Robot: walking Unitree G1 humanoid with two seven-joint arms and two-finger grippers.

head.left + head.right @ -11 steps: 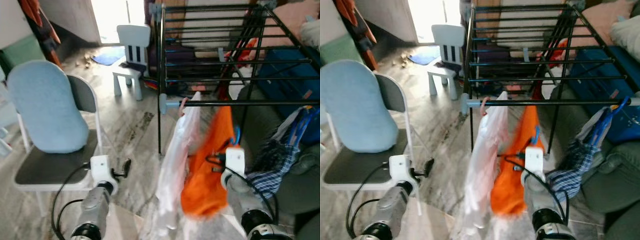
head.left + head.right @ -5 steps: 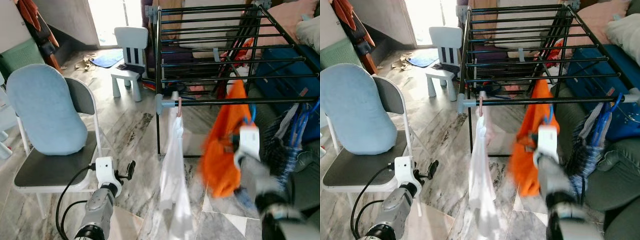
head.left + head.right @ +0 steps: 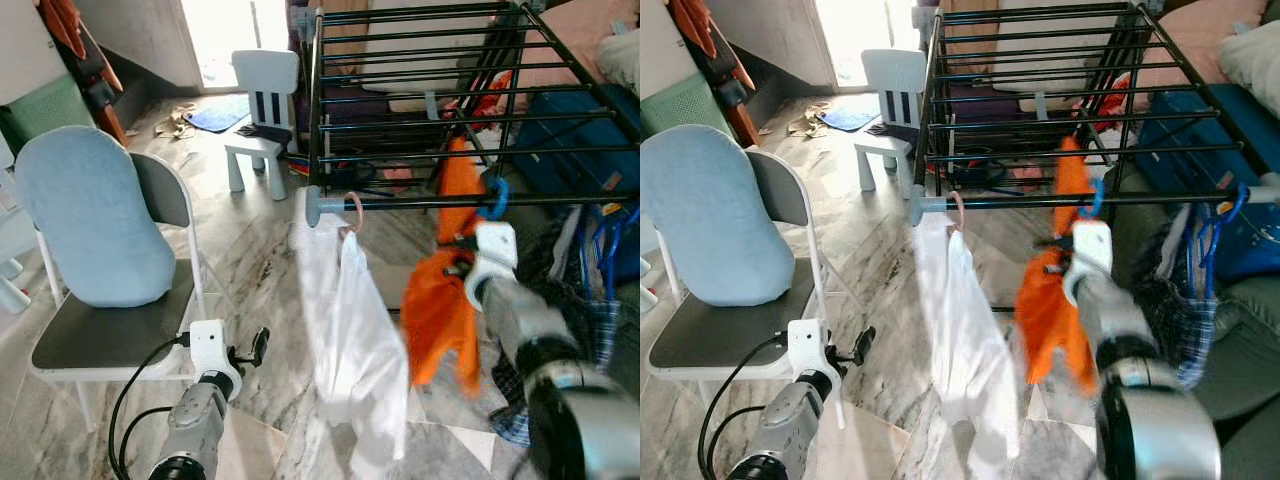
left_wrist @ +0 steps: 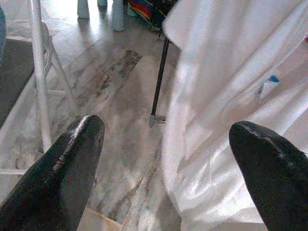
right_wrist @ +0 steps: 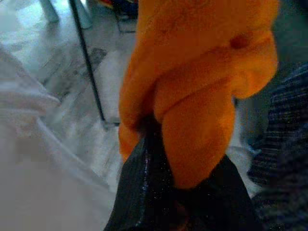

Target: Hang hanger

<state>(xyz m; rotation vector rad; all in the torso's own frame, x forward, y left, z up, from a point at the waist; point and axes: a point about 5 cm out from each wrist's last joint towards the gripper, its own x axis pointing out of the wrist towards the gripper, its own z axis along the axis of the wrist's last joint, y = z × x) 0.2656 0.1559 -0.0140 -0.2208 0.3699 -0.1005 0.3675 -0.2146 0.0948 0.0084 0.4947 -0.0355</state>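
Right gripper has its fingers pinched on the bunched orange garment, holding it up at the front rail of the black metal drying rack; its blue hanger hook sits at that rail. A white shirt on a pink hanger hangs just left. Left gripper stays low, fingers spread wide.

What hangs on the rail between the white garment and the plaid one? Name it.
The orange garment on its blue hanger, gripped by the right gripper. Both eye views show it between the white garment and the plaid garment.
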